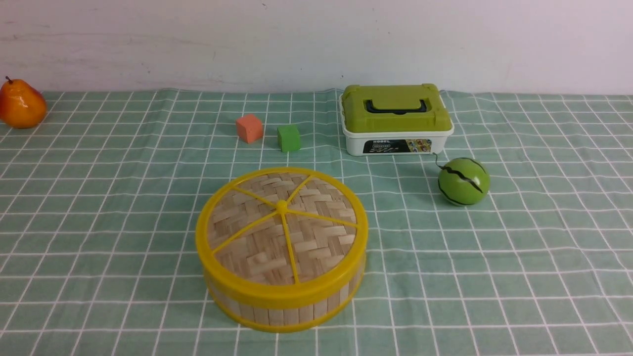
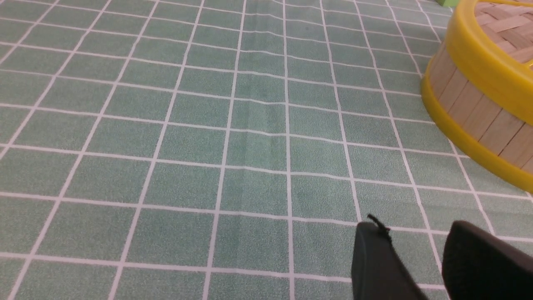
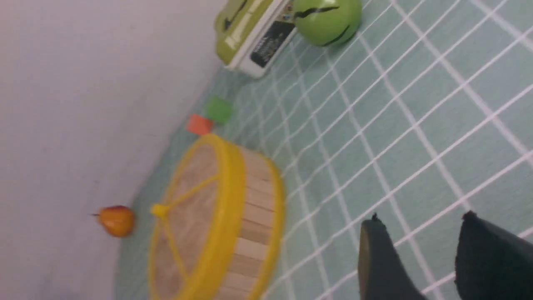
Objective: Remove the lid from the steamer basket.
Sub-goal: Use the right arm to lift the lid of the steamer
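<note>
1. You have a green cloth with a white grid spread beneath both pincers: the table cover [image 1: 519, 257].
2. Your task's basket, a round steamer basket with pale bamboo-slat walls and a yellow plastic base ring [image 1: 277, 316], stands on it, apart from the fingertips of either pincer.
3. The flat woven-bamboo lid with yellow rim, spokes and centre knob [image 1: 247, 257] sits on the basket, touched by neither of your pincers.
4. The white plastic box with an olive-green handled lid [image 1: 398, 118] lies well apart from your right pincer, beyond the melon.
5. The glossy orange pear with a dark stem [image 1: 22, 105] is far from your right pincer, past the basket.
6. The round green melon with dark stripes [image 1: 464, 181] is nearer your right pincer than the box is, but clear of its fingertips.
7. Your left pincer, with dark fingers [image 2: 410, 223], stands open, a gap between its tips and nothing gripped. Your right pincer, also dark-fingered [image 3: 420, 216], has its tips parted too and holds nothing.
8. The small green cube [image 1: 289, 138] and small orange-red cube [image 1: 249, 128] sit close together, well away from your right pincer.
</note>
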You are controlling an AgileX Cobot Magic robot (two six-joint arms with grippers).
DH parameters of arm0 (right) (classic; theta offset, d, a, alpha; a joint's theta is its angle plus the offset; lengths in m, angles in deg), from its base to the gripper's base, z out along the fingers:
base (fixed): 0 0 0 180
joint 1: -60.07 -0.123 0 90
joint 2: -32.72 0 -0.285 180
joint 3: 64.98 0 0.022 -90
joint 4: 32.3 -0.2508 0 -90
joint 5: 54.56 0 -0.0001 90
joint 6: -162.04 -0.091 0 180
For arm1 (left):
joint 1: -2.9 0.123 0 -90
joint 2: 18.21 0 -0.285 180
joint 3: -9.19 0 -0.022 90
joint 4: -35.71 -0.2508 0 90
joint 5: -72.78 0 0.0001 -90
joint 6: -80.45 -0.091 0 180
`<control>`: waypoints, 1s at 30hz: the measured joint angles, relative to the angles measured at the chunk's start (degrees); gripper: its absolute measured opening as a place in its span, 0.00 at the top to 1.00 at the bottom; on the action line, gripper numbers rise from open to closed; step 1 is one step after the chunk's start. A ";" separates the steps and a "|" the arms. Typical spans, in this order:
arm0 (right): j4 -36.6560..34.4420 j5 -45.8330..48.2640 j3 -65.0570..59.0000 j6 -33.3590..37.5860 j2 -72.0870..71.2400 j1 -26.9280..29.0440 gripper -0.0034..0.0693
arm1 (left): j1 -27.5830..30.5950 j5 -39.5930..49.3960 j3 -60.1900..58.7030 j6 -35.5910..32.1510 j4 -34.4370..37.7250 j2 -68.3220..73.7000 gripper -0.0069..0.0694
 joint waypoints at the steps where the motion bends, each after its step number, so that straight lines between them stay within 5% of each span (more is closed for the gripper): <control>1: -2.20 -0.07 0.00 -0.59 0.00 0.00 0.62 | 0.00 0.00 0.00 0.00 0.00 0.00 0.60; 7: -2.57 -0.53 0.00 -0.59 0.00 0.00 0.62 | 0.00 0.00 0.00 0.00 0.00 0.00 0.60; 13: -1.59 0.00 1.33 6.56 0.05 -0.07 0.63 | 0.00 0.00 0.00 0.00 0.00 0.00 0.60; 21: 19.75 21.79 31.53 21.09 25.13 -0.32 0.96 | 0.00 0.00 0.00 0.00 0.00 0.00 0.60; 24: 25.09 33.07 46.96 28.89 39.52 -0.37 0.98 | 0.00 0.00 0.00 0.00 0.00 0.00 0.60; 30: 23.57 43.44 62.31 38.47 55.95 -4.20 0.96 | 0.00 0.00 0.00 0.00 0.00 0.00 0.60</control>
